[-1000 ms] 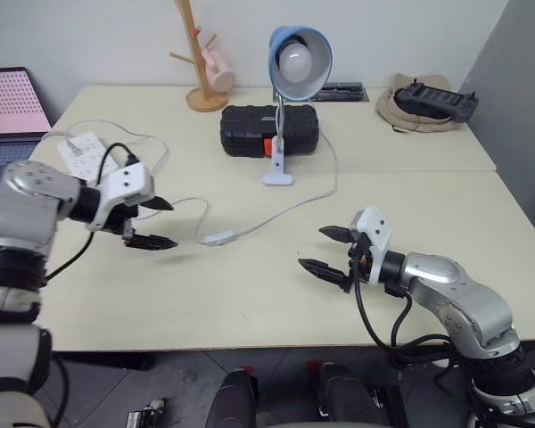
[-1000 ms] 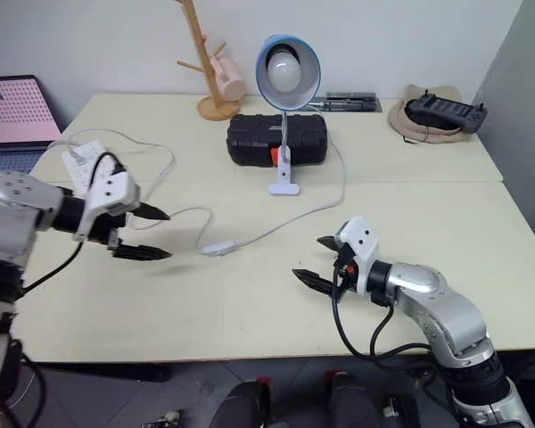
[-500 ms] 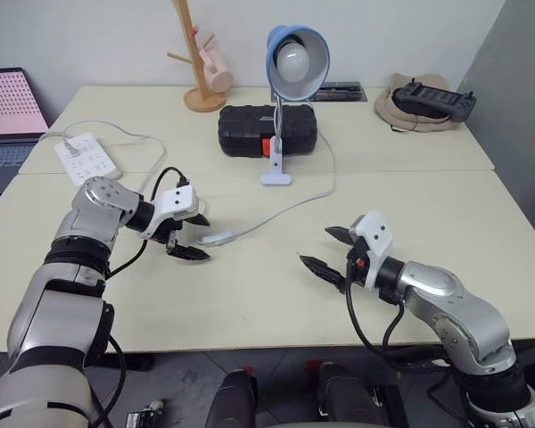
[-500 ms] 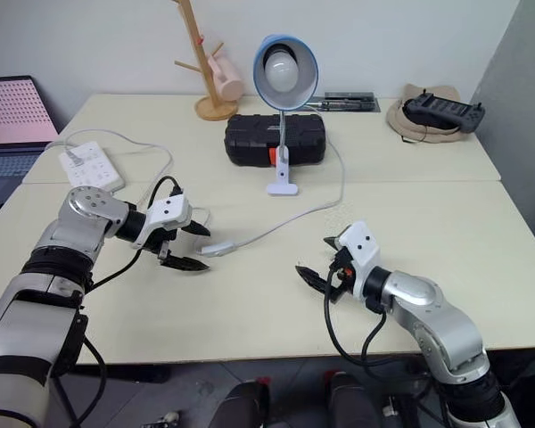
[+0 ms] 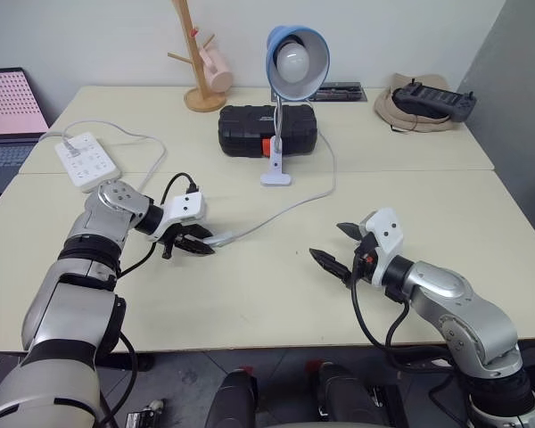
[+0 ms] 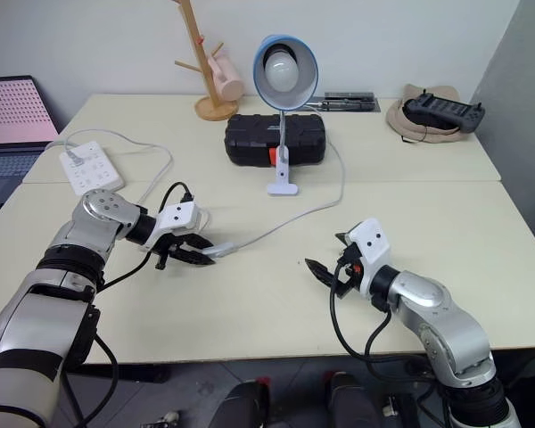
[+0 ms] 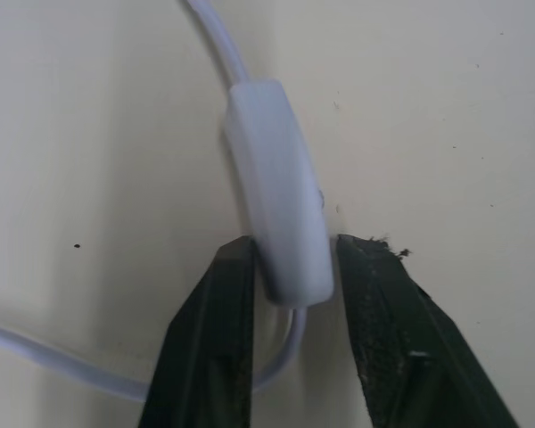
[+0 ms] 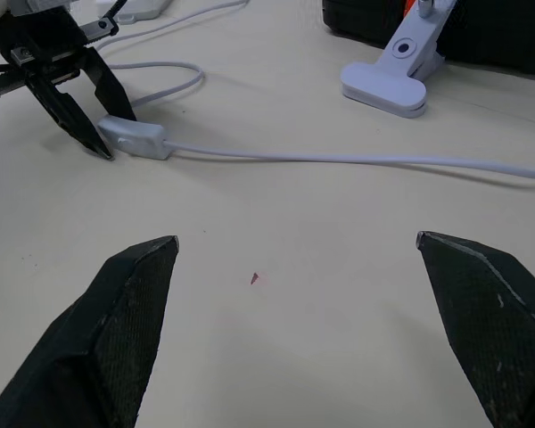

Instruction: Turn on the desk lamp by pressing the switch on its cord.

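The desk lamp (image 5: 296, 53), with a blue shade and a white bulb, stands on its white base at mid-table. Its thin white cord (image 5: 285, 207) runs from the base toward the front left. The small white switch (image 7: 281, 223) lies flat on the table partway along the cord. My left gripper (image 5: 205, 243) points down at it, and its two black fingers (image 7: 232, 312) press against both sides of the switch's near end. My right gripper (image 5: 328, 241) hovers open over bare table to the right, well apart from the cord, with nothing between its fingers.
A white power strip (image 5: 87, 159) with its thicker cable lies at the left. A black case (image 5: 267, 129) sits behind the lamp base, a wooden mug tree (image 5: 196, 62) at the back. A laptop (image 5: 9, 102) stands far left, a hat with a controller (image 5: 423, 98) back right.
My left gripper came down and to the right onto the switch and closed from wide open to pinch its end. My right gripper stayed open, hardly moving.
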You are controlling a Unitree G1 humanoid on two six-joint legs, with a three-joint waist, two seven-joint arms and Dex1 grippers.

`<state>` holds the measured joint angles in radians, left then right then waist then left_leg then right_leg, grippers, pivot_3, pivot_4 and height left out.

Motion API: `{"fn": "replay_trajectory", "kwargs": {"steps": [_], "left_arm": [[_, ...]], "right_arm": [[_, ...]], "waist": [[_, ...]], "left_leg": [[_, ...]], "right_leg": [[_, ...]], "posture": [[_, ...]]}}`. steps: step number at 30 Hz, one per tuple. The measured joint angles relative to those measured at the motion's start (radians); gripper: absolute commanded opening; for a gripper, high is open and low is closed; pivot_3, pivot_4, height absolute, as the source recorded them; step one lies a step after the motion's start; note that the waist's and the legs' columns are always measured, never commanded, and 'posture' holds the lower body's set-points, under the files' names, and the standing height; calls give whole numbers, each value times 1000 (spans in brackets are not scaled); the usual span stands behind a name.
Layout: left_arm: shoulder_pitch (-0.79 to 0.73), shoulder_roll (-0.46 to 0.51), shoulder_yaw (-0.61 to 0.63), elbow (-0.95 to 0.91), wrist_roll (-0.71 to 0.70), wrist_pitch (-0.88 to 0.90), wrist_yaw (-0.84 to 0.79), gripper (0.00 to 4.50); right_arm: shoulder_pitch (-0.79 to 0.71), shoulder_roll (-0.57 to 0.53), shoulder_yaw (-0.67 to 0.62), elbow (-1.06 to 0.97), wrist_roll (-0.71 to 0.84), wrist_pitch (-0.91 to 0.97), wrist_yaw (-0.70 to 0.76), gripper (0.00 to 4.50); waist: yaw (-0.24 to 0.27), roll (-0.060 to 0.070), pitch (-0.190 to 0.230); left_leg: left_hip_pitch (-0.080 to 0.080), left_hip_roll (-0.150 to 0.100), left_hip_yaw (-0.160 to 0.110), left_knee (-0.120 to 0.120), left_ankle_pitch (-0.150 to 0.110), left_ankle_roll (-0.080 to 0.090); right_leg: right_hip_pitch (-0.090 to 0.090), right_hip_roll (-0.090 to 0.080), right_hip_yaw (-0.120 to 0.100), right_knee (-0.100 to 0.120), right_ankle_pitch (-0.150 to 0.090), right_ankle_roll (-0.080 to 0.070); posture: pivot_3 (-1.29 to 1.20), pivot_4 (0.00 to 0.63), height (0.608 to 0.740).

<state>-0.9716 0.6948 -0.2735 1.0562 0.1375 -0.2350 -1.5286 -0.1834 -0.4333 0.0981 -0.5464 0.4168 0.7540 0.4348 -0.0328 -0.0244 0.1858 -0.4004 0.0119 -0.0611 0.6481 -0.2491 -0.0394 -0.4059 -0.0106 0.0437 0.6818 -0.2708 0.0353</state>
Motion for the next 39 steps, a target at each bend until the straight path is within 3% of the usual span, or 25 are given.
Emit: {"fn": "replay_trajectory", "kwargs": {"steps": [2, 11, 14, 16, 19, 23, 25, 30, 39], "left_arm": [[0, 0, 0, 3, 3, -12, 12, 424], [-1, -2, 6, 7, 1, 8, 8, 406], [-4, -19, 20, -9, -28, 155, -19, 406], [2, -39, 24, -136, -120, 419, -54, 406], [49, -75, 82, -533, -359, 989, -53, 406], [48, -154, 228, -781, -547, 1464, 77, 406], [48, -229, 340, -872, -618, 1672, 169, 406], [124, -325, 458, -988, -783, 1841, 366, 406], [220, -338, 517, -1049, -1101, 1844, 636, 406]], "right_arm": [[0, 2, 0, 0, 0, 1, -1, 4500], [0, 11, -6, 0, 8, 17, -4, 4500], [-1, 26, -34, 0, 39, 30, -5, 4500], [-4, 45, -76, 0, 96, 66, -2, 4500], [-5, 55, -189, 9, 252, 161, 14, 4500], [-5, 79, -312, 29, 474, 263, -4, 4500], [-26, 112, -369, 49, 690, 303, -62, 4500], [-75, 70, -392, 85, 1124, 308, -226, 4500], [-87, -32, -298, 122, 1496, 212, -434, 4500]], "waist": [[0, 0, 0], [0, 0, 0], [-1, 0, 0], [2, 0, 0], [3, 0, 0], [-8, 0, 0], [-18, 0, 0], [-27, 2, -1], [-19, 2, -1]], "left_leg": [[0, 0, 0, 0, 0, 0], [0, 0, 0, 0, 0, 0], [0, 0, 0, 0, 0, 0], [-2, 0, -3, 2, 0, 0], [-4, 2, -8, 2, 0, 0], [-1, 0, -9, 1, 0, 0], [0, -1, -9, 1, 0, 0], [3, 1, -9, 0, 0, 0], [1, 0, -4, 1, 0, 0]], "right_leg": [[0, 0, 0, 0, 0, 0], [0, 0, 0, 0, 0, 0], [0, 0, 0, 0, 0, 0], [1, 0, -2, 0, 0, 0], [1, -5, -4, 0, 0, 0], [2, -6, -2, 1, 0, 0], [2, -3, -3, 1, 0, 0], [2, 0, 0, 3, 0, 0], [2, -3, 0, 1, 0, 0]], "posture": [[0, 150, 740], [0, 150, 740], [0, 150, 740], [0, 150, 740], [0, 150, 740], [0, 150, 740], [0, 150, 740], [0, 150, 740], [0, 150, 740]]}}
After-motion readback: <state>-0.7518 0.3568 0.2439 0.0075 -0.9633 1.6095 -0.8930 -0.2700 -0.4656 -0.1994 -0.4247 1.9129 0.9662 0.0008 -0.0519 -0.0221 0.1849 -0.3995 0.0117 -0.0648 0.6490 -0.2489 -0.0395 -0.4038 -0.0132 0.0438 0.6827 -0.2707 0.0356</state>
